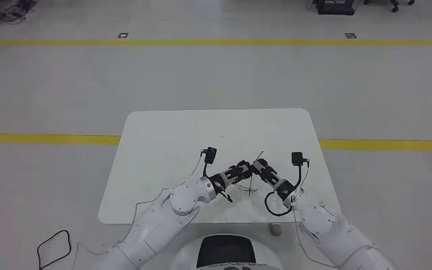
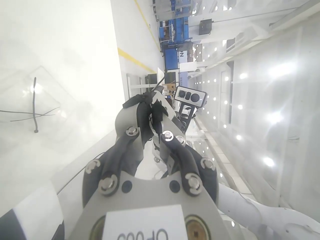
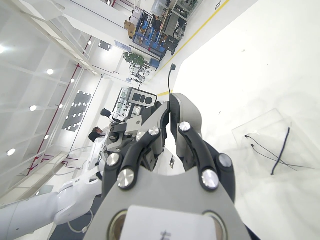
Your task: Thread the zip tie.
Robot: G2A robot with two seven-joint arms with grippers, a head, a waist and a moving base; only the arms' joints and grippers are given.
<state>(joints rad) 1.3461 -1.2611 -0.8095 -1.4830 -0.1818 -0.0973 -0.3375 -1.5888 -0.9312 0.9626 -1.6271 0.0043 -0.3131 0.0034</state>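
Observation:
A black zip tie (image 3: 169,83) stands out past my right gripper (image 3: 170,112), which is shut on its strap; the square head is at the far end. From above, the tie (image 1: 258,157) is a thin line rising over the two grippers, which meet above the table's front middle. My left gripper (image 2: 149,104) is shut, its black tips pressed together right against the right gripper (image 1: 259,167); what it pinches is hidden. From above, the left gripper (image 1: 244,169) sits just left of the right one.
A clear flat tray (image 3: 265,123) on the white table (image 1: 202,135) holds spare black zip ties (image 3: 280,151), lying crossed under the grippers (image 1: 249,190). A small grey object (image 1: 275,229) rests at the table's front edge.

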